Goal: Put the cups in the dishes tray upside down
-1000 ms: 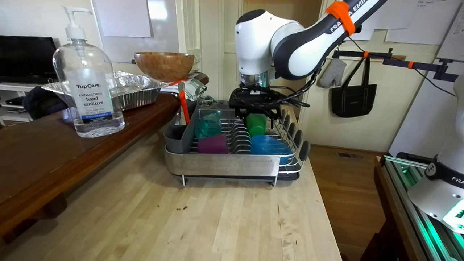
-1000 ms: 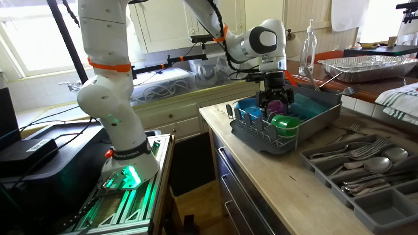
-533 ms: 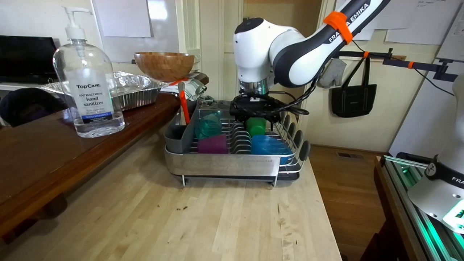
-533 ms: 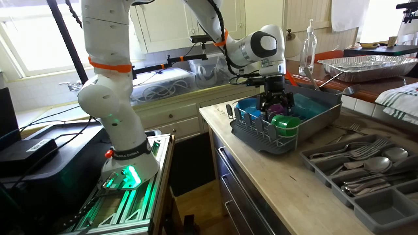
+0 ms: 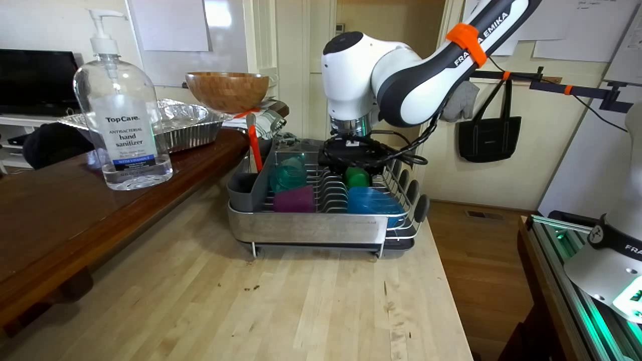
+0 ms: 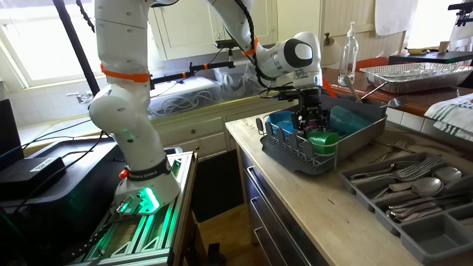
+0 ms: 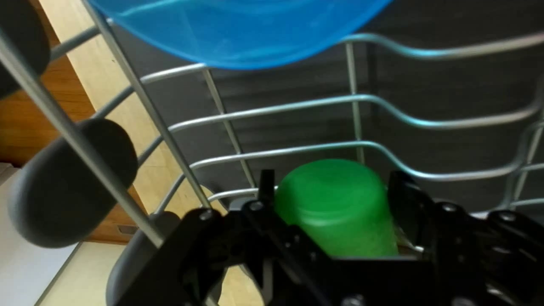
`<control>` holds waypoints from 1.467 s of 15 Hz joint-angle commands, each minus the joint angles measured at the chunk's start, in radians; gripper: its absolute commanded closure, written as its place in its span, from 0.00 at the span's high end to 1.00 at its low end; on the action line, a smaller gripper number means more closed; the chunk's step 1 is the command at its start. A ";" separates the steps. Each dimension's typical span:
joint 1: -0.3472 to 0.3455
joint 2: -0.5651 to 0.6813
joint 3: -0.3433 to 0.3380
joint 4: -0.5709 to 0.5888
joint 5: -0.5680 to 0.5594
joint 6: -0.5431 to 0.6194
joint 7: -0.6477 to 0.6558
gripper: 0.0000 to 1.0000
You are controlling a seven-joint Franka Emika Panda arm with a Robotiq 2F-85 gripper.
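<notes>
The green cup (image 6: 322, 143) lies on its side at one end of the dishes tray (image 5: 311, 228), its mouth facing outward in an exterior view. My gripper (image 7: 332, 182) reaches down from above and is shut on it, a black finger on either side near the cup's base. A purple cup (image 5: 295, 199) and a teal cup (image 5: 289, 173) lie inside the tray. A wide, round blue piece (image 7: 242, 34) leans in the rack beside the green one. The gripper hides part of the purple cup in an exterior view (image 6: 316, 123).
Grey prong caps (image 6: 293, 140) line the tray's near edge. A utensil holder (image 5: 248, 193) stands at its side. On the counter are a cutlery tray (image 6: 406, 188) and loose forks (image 6: 397, 146). A pump bottle (image 5: 123, 130) and foil tray (image 6: 414, 75) stand on a raised ledge.
My gripper has come down toward the tray and its fingers have drawn together around the green cup. The cup has shifted slightly; the other pieces have stayed in place.
</notes>
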 commanded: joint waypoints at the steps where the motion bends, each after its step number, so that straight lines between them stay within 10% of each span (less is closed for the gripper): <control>1: -0.001 -0.046 -0.012 -0.029 0.024 0.017 0.027 0.42; 14: -0.169 -0.286 -0.018 -0.266 0.894 0.287 -0.650 0.42; 22: -0.216 -0.263 -0.052 -0.234 1.534 0.162 -1.148 0.42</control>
